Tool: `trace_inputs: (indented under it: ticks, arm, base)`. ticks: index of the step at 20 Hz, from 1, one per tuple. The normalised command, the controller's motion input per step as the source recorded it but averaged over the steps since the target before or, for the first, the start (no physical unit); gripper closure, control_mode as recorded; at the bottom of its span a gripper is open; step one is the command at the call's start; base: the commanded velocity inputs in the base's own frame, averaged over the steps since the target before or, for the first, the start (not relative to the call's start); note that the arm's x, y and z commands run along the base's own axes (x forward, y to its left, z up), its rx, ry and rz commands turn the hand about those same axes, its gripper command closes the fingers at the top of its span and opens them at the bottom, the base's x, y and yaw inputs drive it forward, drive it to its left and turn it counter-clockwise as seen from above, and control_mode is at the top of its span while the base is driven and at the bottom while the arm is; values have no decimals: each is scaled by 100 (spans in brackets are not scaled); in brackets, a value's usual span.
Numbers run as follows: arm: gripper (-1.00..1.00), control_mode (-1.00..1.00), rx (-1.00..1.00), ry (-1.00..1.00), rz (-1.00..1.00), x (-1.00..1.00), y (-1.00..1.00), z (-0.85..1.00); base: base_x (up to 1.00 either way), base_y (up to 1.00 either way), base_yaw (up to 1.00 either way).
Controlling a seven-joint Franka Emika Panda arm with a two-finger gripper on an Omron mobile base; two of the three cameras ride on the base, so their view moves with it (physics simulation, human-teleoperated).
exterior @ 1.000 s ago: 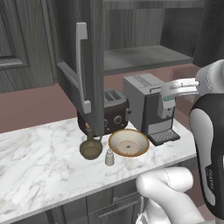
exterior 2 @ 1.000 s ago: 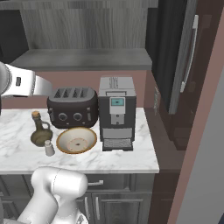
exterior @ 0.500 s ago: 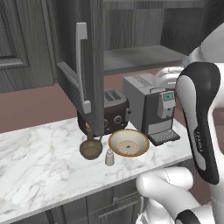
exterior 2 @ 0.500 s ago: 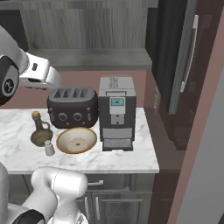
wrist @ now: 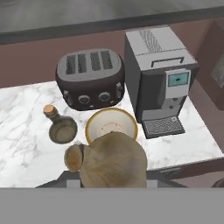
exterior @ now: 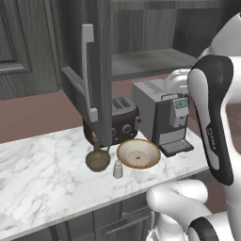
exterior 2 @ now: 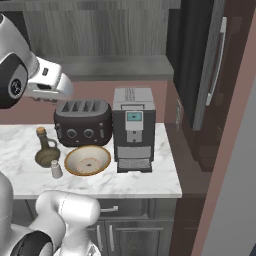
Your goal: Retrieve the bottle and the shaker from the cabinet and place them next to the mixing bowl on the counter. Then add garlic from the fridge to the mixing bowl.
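In the hand view a tan garlic bulb (wrist: 114,161) sits at the bottom, held between my fingers, which it hides. My gripper (exterior 2: 63,91) hangs high in front of the toaster, shut on the garlic. Just past the bulb lies the mixing bowl (wrist: 111,124) (exterior: 138,153) (exterior 2: 88,160), tan and shallow, on the marble counter (exterior 2: 150,175). The olive round-bellied bottle (wrist: 60,127) (exterior: 97,157) (exterior 2: 46,152) with a cork stands left of the bowl. The small white shaker (exterior: 117,169) (exterior 2: 56,169) stands in front of the bottle, near the bowl.
A dark toaster (exterior 2: 82,121) stands behind the bowl, with a grey coffee machine (exterior 2: 132,127) to its right. An open cabinet door (exterior: 87,70) hangs over the bottle. The dark fridge (exterior 2: 205,85) rises past the counter's right end.
My arm has shifted only a little, and the hand is now high in front of the toaster. Bottle, shaker and bowl have not moved.
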Motion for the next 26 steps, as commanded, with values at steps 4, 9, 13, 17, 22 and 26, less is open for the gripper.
trace_inputs:
  ticks: [4, 9, 13, 17, 22, 26]
  arm:
    - [100, -100, 0, -8, 0, 4, 0, -100]
    - [100, -100, 0, 0, 0, 8, 0, -100]
    - [100, -100, 0, 0, 0, 3, 0, -94]
    - [100, -100, 0, 0, 1, 1, 0, -53]
    - [100, -100, 0, 2, 1, 14, 6, -9]
    - [100, -100, 0, 8, 1, 38, 3, 15]
  base:
    - [0, 0, 0]
    - [0, 0, 0]
    - [0, 0, 0]
    - [0, 0, 0]
    - [0, 0, 0]
    - [0, 0, 0]
